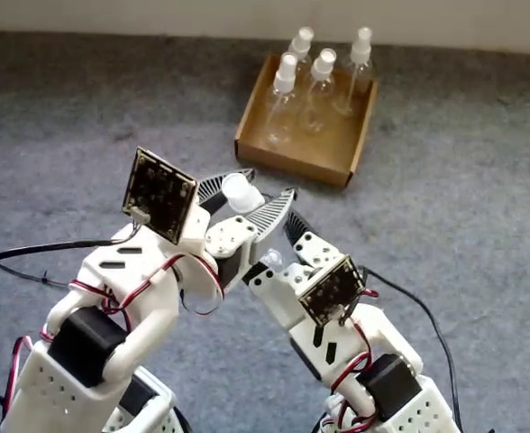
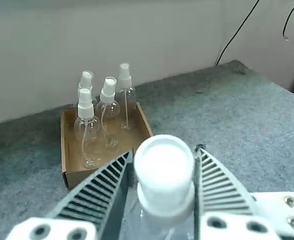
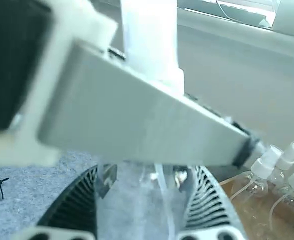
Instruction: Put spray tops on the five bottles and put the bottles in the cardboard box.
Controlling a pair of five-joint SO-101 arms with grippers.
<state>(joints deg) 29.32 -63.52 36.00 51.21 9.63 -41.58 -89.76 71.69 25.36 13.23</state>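
We're seeing left gripper (image 2: 163, 156) open around white spray top (image 2: 163, 175); right gripper (image 3: 148, 181) clamping clear bottle (image 3: 132, 210) beneath it; four capped bottles (image 2: 107, 112) standing upright in cardboard box (image 2: 77, 179).

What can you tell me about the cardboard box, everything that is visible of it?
The cardboard box is a shallow, open-topped tray of plain brown card with low walls. It lies flat on the grey carpet, beyond both arms and apart from them. Four clear bottles with white spray tops stand upright inside it, toward its far side; the near floor is bare.
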